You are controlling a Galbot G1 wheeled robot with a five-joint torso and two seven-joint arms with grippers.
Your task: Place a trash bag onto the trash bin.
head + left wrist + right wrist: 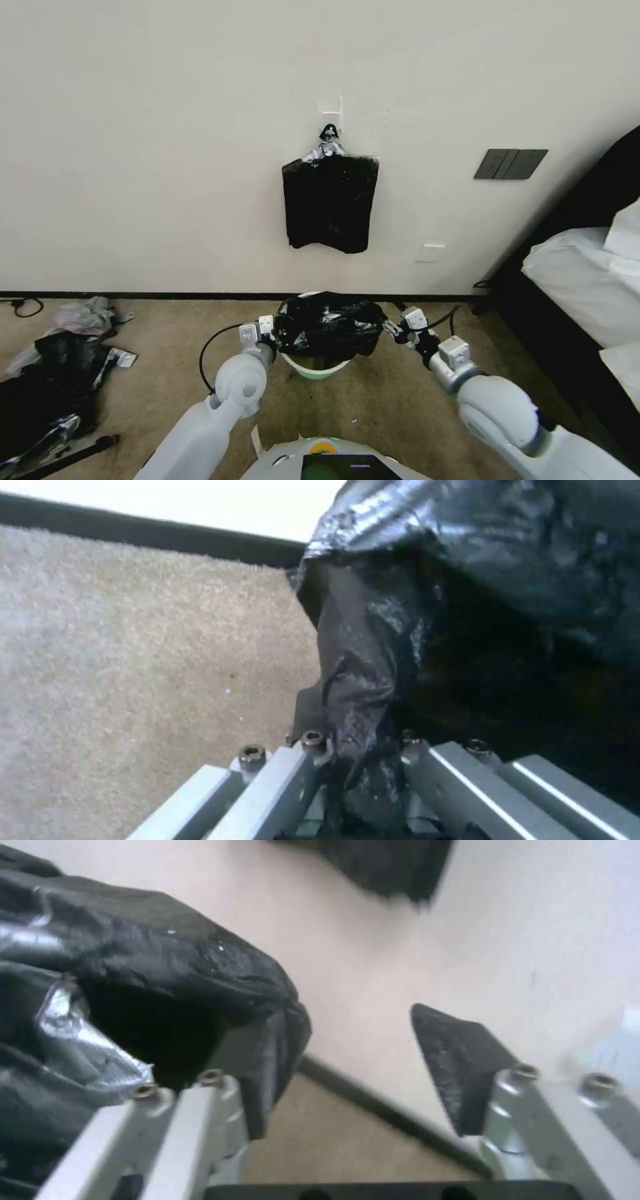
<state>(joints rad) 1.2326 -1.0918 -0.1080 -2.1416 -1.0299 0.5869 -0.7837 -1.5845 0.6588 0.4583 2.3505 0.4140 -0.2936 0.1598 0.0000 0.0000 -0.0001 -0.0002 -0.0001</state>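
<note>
Trash bag: I am pinching it in my left gripper; right gripper gaping beside it. I am holding the hem over trash bin.

Soft, even room light in the head view, with a wide-angle bend at the edges. Both wrist views are blurred; silvery glare streaks the trash bag, and its folds fall into deep shadow.
</note>
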